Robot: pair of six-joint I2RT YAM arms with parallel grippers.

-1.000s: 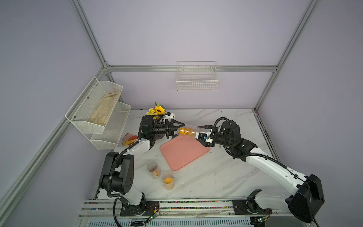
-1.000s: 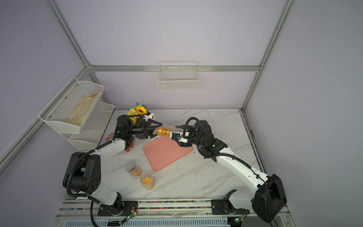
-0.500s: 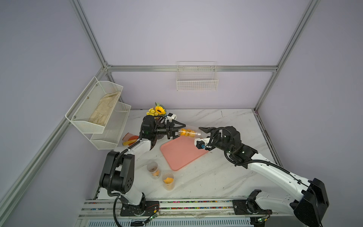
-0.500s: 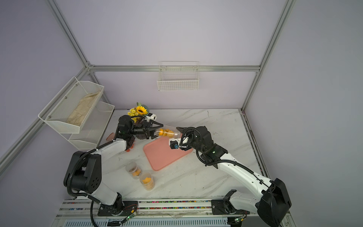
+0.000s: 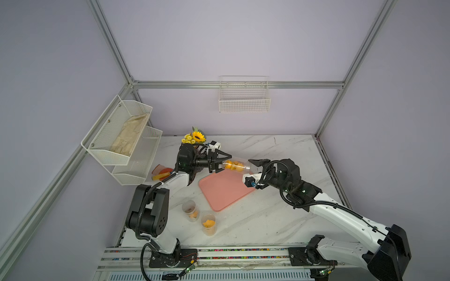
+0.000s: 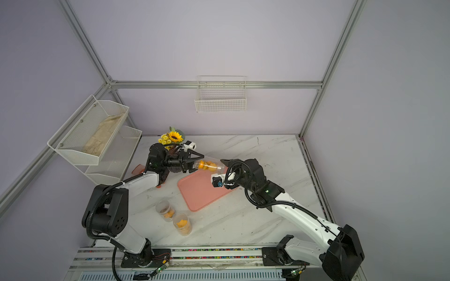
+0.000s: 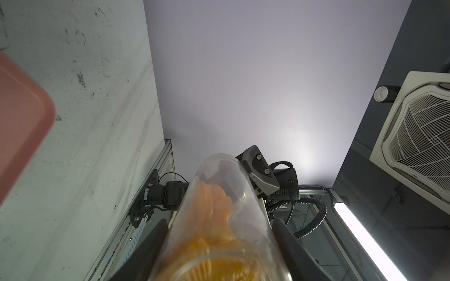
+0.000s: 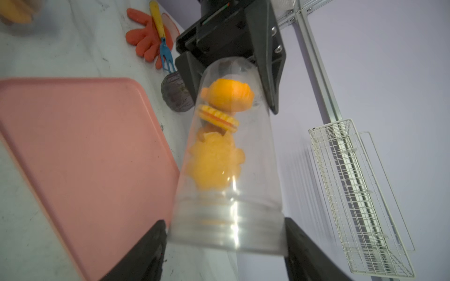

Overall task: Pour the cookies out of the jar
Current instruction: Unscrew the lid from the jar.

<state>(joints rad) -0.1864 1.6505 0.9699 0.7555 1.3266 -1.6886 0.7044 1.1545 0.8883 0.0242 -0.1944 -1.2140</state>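
- Your right gripper [image 8: 225, 228] has just let go. A second ago it was pinched on the mouth end of the jar [image 5: 237, 165]. Now its jaws stand wide, one finger just beside the threaded neck on each side, as the right wrist view shows.
- Your left gripper [image 5: 223, 163] stays clamped on the jar's base. It holds the jar nearly level in the air, with the mouth pointing toward the right arm.
- In both top views the jar hangs over the far edge of the pink tray [image 5: 226, 192], clear of its surface.
- The cookies [image 8: 214, 155] are still inside, bunched in the half nearer the base, with a few sliding toward the neck. None lies on the tray.
- The clear plastic and motion blur hide whether a lid still covers the mouth, so you cannot tell from these views.
- For the task, this means the jar now depends on the left arm alone. The two-handed work at the neck looks unfinished, and the pour itself has not begun.
- The likely next call is to turn the open right gripper and close it on the mouth end again for another twist. If the right jaws linger at the neck during the later pour, they could block the falling cookies or knock the jar.
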